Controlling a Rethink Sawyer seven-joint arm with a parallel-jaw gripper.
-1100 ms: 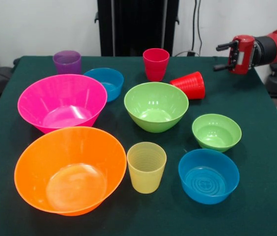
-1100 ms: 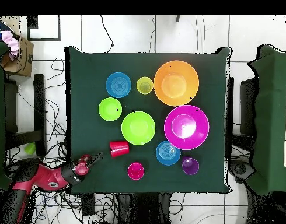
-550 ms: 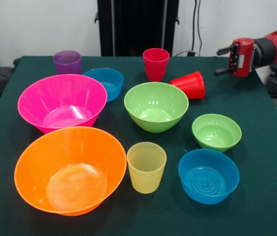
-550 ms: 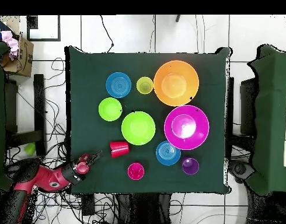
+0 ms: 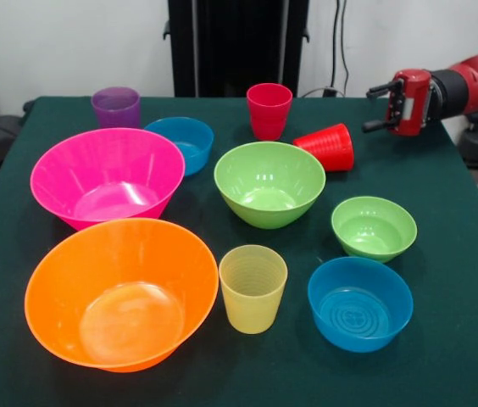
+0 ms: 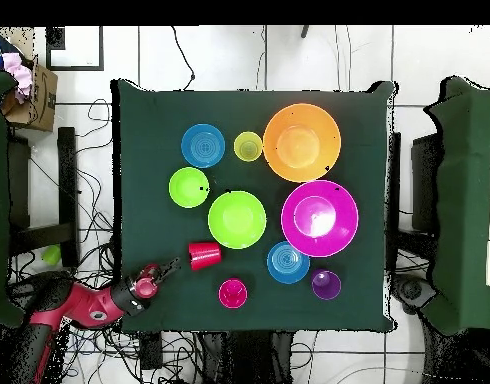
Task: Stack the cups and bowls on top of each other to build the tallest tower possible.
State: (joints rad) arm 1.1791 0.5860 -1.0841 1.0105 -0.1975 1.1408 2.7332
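Since a second ago I see my gripper (image 5: 373,107) has crept left toward the ribbed bright red plastic cup (image 5: 328,147) lying on its side; its black fingers (image 5: 378,87) stand apart, holding nothing. The cup lies just right of the medium lime green plastic bowl (image 5: 269,183), behind the small lime green bowl (image 5: 374,228). Nothing is stacked on the green table (image 5: 459,288).

Nearest you, left to right, stand the near large bowl (image 5: 120,292), the near cup (image 5: 252,287) and the near small bowl (image 5: 359,303). Behind them you have the far large bowl (image 5: 108,176), the middle bowl (image 5: 269,182) and the right small bowl (image 5: 374,227). Farthest back: the corner cup (image 5: 116,107), the far small bowl (image 5: 180,142), the upright cup (image 5: 269,110), and the tipped cup (image 5: 328,146) on its side.
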